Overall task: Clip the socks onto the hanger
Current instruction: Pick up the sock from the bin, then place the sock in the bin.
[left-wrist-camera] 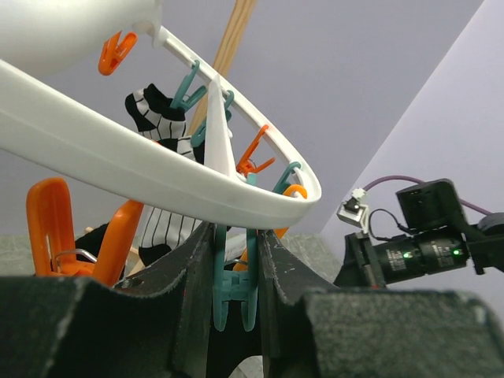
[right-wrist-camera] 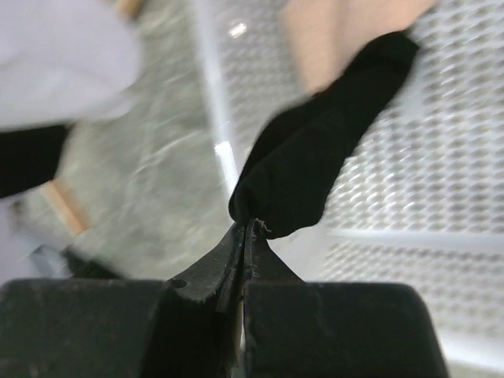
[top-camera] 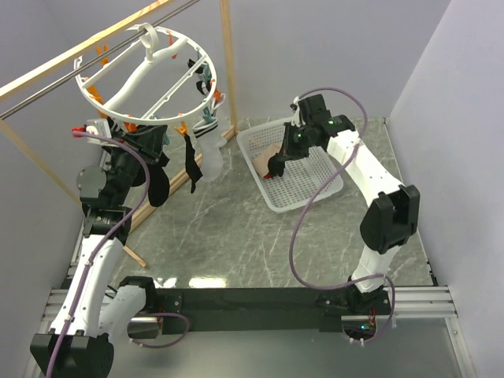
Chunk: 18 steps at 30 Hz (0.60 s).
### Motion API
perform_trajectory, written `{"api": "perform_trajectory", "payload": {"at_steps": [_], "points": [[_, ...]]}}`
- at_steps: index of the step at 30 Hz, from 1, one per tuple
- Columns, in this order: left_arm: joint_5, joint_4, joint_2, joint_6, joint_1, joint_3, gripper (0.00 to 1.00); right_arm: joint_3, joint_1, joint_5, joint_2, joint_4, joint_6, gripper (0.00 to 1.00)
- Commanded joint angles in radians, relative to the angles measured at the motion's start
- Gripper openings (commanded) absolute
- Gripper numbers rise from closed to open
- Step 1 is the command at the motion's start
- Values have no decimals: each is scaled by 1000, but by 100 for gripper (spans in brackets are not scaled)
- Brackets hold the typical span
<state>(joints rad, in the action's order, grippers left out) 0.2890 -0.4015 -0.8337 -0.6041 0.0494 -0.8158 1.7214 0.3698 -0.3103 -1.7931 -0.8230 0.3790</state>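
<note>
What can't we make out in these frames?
- Left pincer: top view, hidden by its own wrist.
- Teal clip between its fingers: left wrist view, upper end behind the hanger rim.
- Pink item in the basket: right wrist view, blurred, cut by the top edge.
- Black sock in the right pincer: stripes unreadable, blur.

A white basket full of little holes sits at the back of the surface, just right of the middle. The surface is grey with pale lines like stone. Something soft and peach-colored lies inside the basket, at its left end. A tall wooden stick stands at the back. A long wooden bar and a thin metal rod run side by side across the top left. Another wooden strip lies low along the left side. The walls are light purple.
</note>
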Motion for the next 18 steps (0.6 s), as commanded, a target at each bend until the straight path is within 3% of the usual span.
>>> {"api": "perform_trajectory", "payload": {"at_steps": [1,7,15,16,18], "points": [[-11,-33,30,-5,3,-19,6,0,6,-136,86,-67,50,0],[-10,-36,56,-10,3,-8,6,-55,32,-173,124,-68,144,0],[-16,-10,100,-8,3,6,6,-68,168,-124,34,-31,227,2],[-16,-7,102,-8,3,6,6,-63,178,-134,25,-22,233,5],[-11,-3,110,-6,3,10,6,-31,190,-129,8,-25,238,27]]}}
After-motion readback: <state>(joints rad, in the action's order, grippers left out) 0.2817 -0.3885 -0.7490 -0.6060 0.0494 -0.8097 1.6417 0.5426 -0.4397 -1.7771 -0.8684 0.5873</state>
